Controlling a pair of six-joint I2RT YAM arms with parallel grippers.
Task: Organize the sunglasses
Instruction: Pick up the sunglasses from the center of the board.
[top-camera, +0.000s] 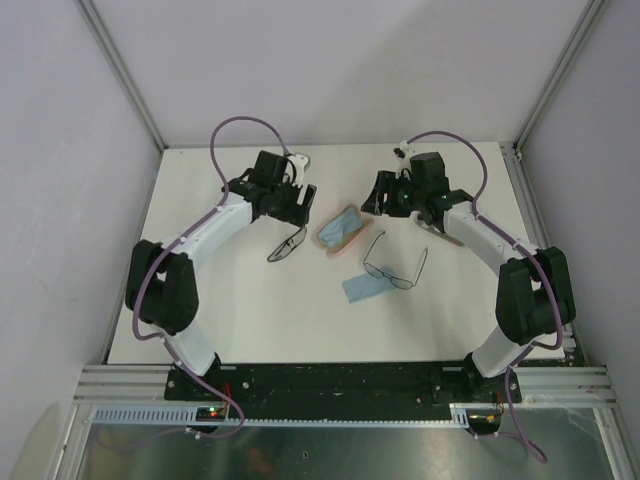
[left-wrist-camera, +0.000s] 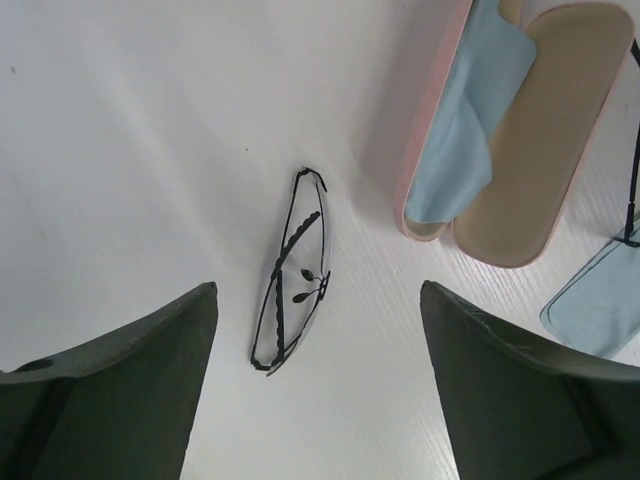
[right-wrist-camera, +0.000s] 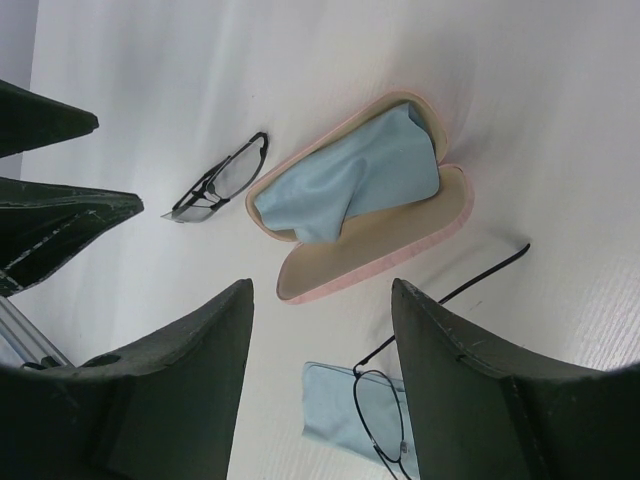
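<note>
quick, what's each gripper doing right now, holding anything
left gripper: open, empty, aimed at the thin black-rimmed sunglasses.
right gripper: open, empty, aimed at the open pink oblong case.

- Top view: no text, label, brand, number or sign can be read.
- Left wrist view: none can be read.
- Right wrist view: none can be read.
</note>
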